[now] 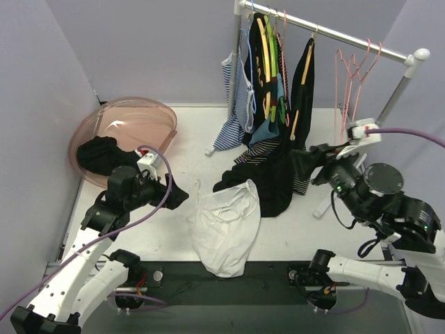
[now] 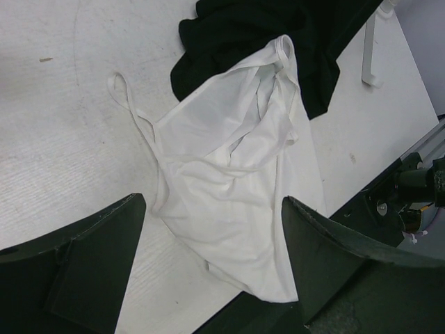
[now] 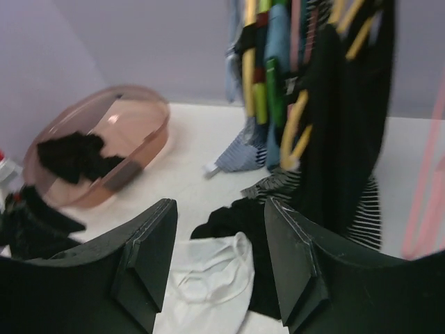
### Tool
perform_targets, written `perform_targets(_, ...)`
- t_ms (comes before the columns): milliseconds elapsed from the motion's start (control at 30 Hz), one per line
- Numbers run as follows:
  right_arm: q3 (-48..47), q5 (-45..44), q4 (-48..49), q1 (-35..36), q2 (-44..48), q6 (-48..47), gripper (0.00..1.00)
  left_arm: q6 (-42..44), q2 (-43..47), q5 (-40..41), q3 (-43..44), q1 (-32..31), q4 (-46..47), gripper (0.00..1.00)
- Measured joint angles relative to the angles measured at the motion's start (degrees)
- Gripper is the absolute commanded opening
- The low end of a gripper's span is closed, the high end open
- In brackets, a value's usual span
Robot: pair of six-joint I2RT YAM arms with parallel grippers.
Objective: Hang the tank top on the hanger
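Note:
The white tank top [image 1: 222,226] lies crumpled on the table, its lower part hanging over the near edge. In the left wrist view the tank top [image 2: 229,209] lies below my left gripper [image 2: 214,202], which is open and holds nothing. That left gripper [image 1: 175,193] hovers just left of the cloth. My right gripper [image 1: 304,163] is raised to the right, open and empty. Its wrist view shows the right gripper [image 3: 219,205] looking across the table at the clothes rail. Thin pale-pink hangers [image 1: 353,76] hang on the rail's right end; a pink hanger [image 3: 424,188] is blurred.
A black garment [image 1: 268,181] lies on the table touching the tank top's far edge. The clothes rail [image 1: 327,31] carries dark and striped tops on yellow and green hangers. A pink basin [image 1: 125,129] at the back left holds black cloth [image 1: 103,154].

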State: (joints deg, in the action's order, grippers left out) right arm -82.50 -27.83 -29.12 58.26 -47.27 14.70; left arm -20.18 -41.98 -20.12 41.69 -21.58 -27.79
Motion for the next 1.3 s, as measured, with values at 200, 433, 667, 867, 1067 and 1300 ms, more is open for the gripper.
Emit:
perform_targets(200,-7.0,-8.3,-2.2,-7.9,-1.1,-1.4,0.51,-1.9,2.8,-1.0,-2.4,0.0,-0.3,0.9)
perform_targets(433,-18.6,6.5,-7.8,-38.0,-11.1,1.6,0.49,-2.1,4.2,-1.5,-3.3,0.0,-0.3,0.9)
perform_targets(667,-22.2,23.7,-12.1,-52.8,-20.2,5.2,0.48,-1.7,4.7,-1.7,-3.7,0.0,-0.3,0.9)
perform_targets(867,-22.2,28.5,-13.8,-54.9,-22.8,5.9,0.47,-1.6,5.2,-2.1,-4.7,0.1,-0.3,0.9)
perform_targets(1067,-22.9,28.7,-14.4,-55.2,-23.3,5.7,0.47,-1.6,5.9,-2.7,-5.2,0.1,-0.3,0.9)
perform_targets(1300,-23.0,27.7,-14.6,-55.2,-23.8,4.6,0.46,-1.6,6.2,-2.9,-5.2,0.1,-0.3,0.9)
